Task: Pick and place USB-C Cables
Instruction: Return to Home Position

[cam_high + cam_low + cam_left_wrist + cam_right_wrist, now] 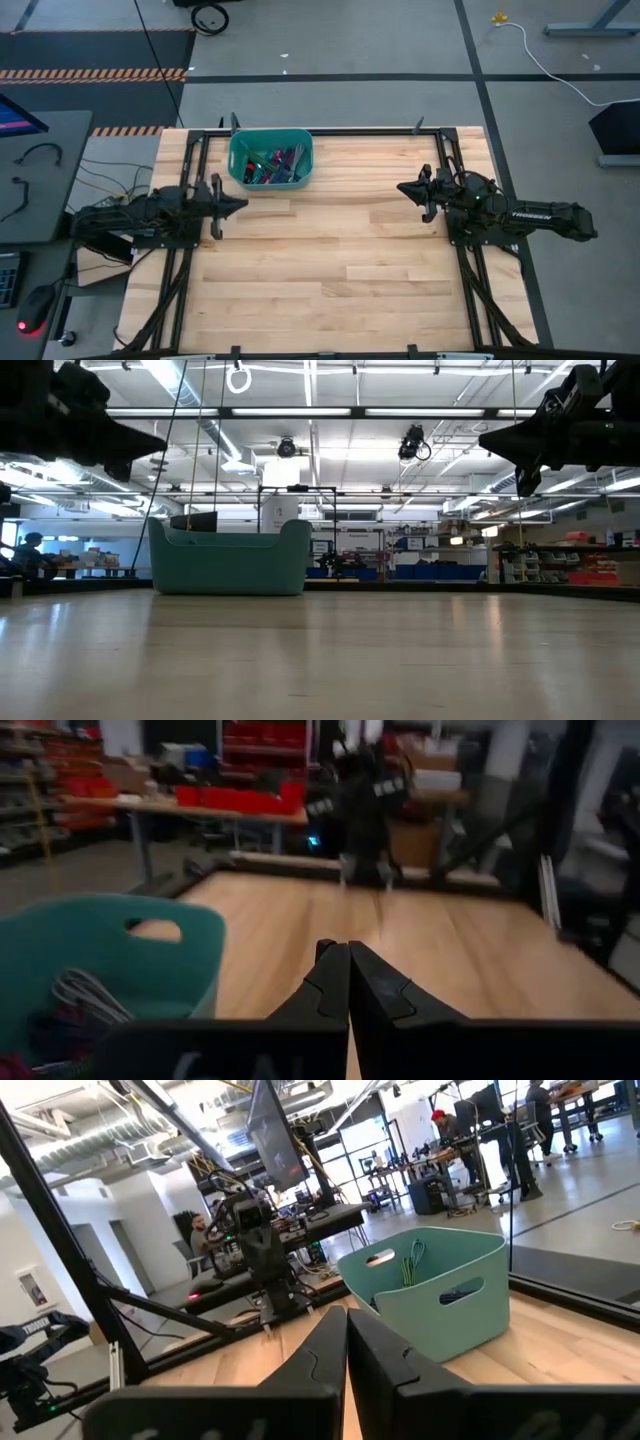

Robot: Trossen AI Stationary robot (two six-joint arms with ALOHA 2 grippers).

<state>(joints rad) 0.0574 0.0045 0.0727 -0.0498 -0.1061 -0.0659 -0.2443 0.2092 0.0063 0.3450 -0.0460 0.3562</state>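
Note:
Several USB-C cables (pixel 272 164), purple, magenta, teal and grey bundles, lie inside the teal bin (pixel 240 150) at the table's far edge, left of centre. My left gripper (pixel 243 204) hangs shut above the table at the left, just near of the bin, pointing level toward the right side; nothing is between its fingers (pixel 348 982). My right gripper (pixel 401 187) hangs at the right, pointing level toward the left, its fingers (pixel 347 1342) together and empty. In the left wrist view a grey cable bundle (pixel 88 996) shows inside the bin (pixel 150 960).
The bin (pixel 229 558) stands on the wooden tabletop (pixel 330 270), which is bare between and near of the arms. A black frame (pixel 330 131) runs around the table. A white cable (pixel 545 60) lies on the floor beyond. People stand at benches in the room behind.

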